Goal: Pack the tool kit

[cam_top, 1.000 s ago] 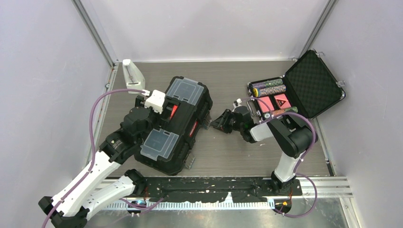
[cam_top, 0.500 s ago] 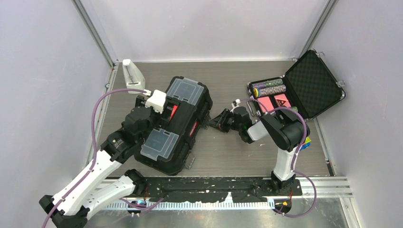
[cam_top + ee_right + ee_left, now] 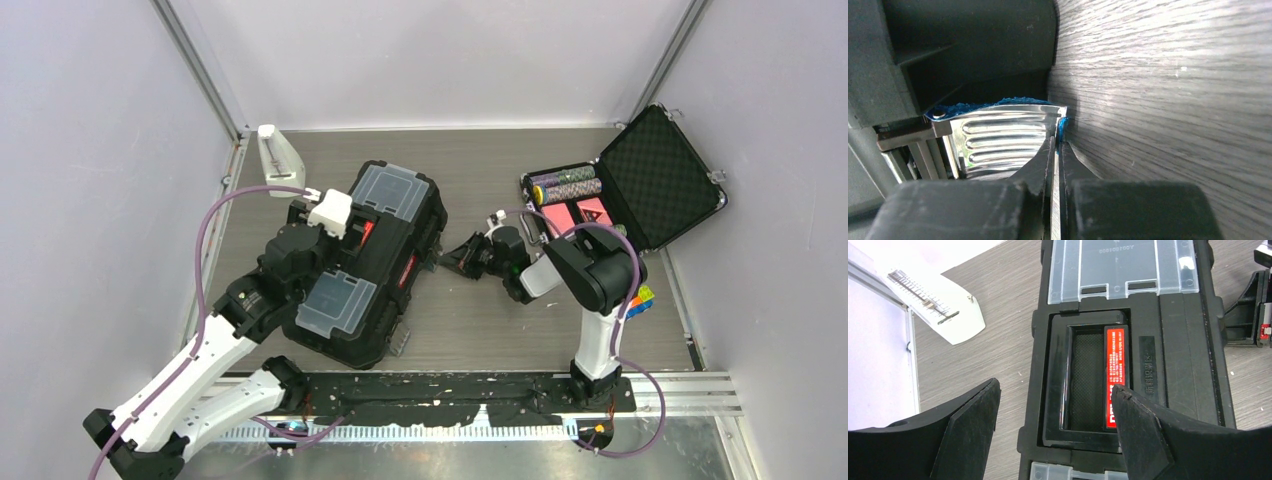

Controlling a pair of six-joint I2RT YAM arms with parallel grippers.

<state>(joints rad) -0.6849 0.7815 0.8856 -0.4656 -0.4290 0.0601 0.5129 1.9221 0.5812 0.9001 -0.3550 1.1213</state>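
The grey table [image 3: 480,330] has the big black toolbox [image 3: 415,250] sitting closed toward its left edge. The left gripper [image 3: 1054,388] hangs wide open over the red-labelled handle [image 3: 1115,375]. The right gripper [image 3: 1057,142] pinches the shiny latch [image 3: 1003,135] on the box's right side.

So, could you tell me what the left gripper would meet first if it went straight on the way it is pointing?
Probably the toolbox lid: the open left gripper points into the recess beside the red-labelled handle, though depth is hard to judge.
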